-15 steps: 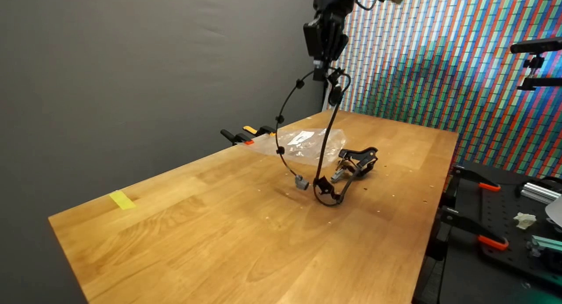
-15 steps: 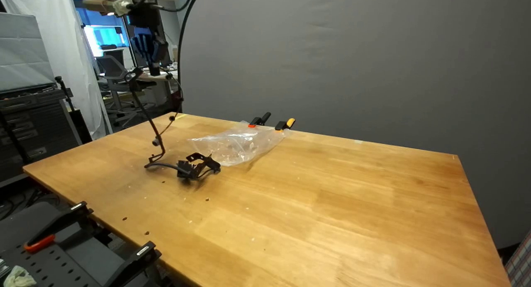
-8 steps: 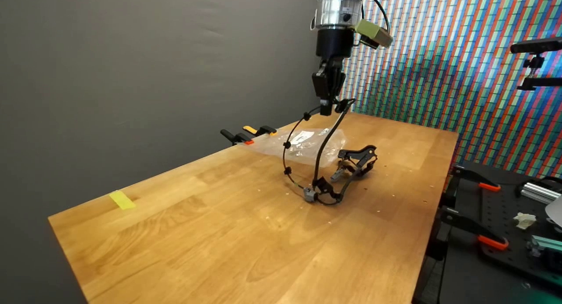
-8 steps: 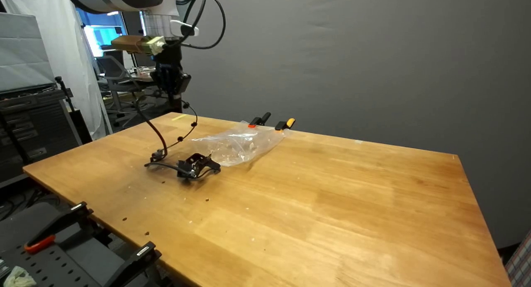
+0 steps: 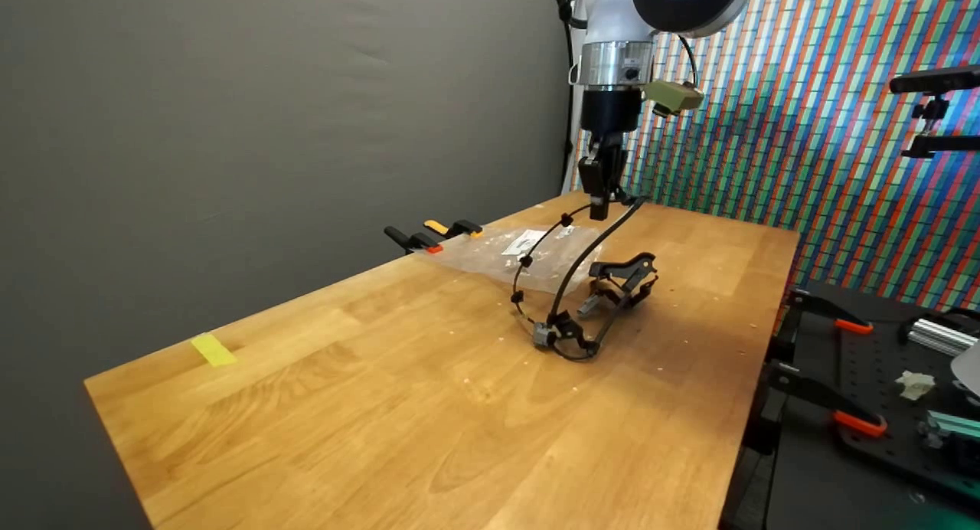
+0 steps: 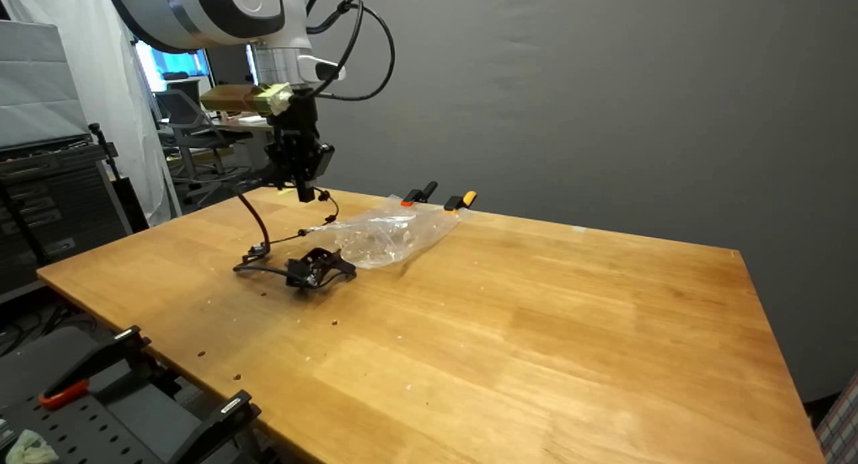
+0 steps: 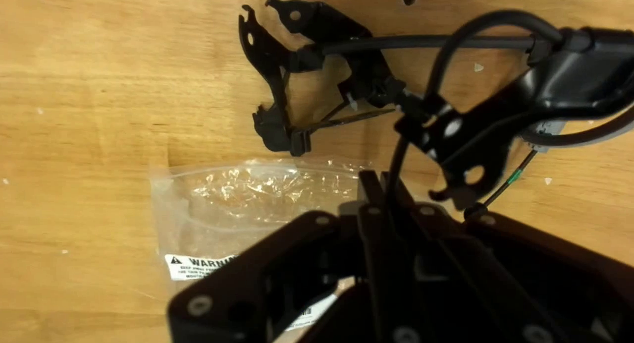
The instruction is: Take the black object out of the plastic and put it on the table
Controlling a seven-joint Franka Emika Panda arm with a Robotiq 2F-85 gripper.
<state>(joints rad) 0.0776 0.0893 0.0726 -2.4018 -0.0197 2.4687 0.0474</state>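
Note:
The black object is a cable harness with metal brackets. One bracket (image 5: 629,271) rests on the wooden table (image 5: 367,423); it also shows in an exterior view (image 6: 320,266) and the wrist view (image 7: 366,78). My gripper (image 5: 599,208) is shut on the thin black cable (image 7: 396,164) and holds that end above the table; the gripper also shows in an exterior view (image 6: 306,194) and the wrist view (image 7: 380,179). Another bracket hangs beside the fingers. A grey connector (image 5: 543,335) is low at the table. The clear plastic bag (image 6: 395,233) lies flat behind, apart from the resting bracket.
Two clamps (image 6: 419,194) with orange and yellow parts grip the table edge by the bag. Yellow tape (image 5: 213,348) is on the table near one end. Black clamps (image 5: 827,400) and a dark perforated board stand beside the table's other edge.
The gripper has come down with the cable and moved right in both exterior views. The cable loop sags lower and the grey connector has dropped to the table. The resting bracket has hardly moved.

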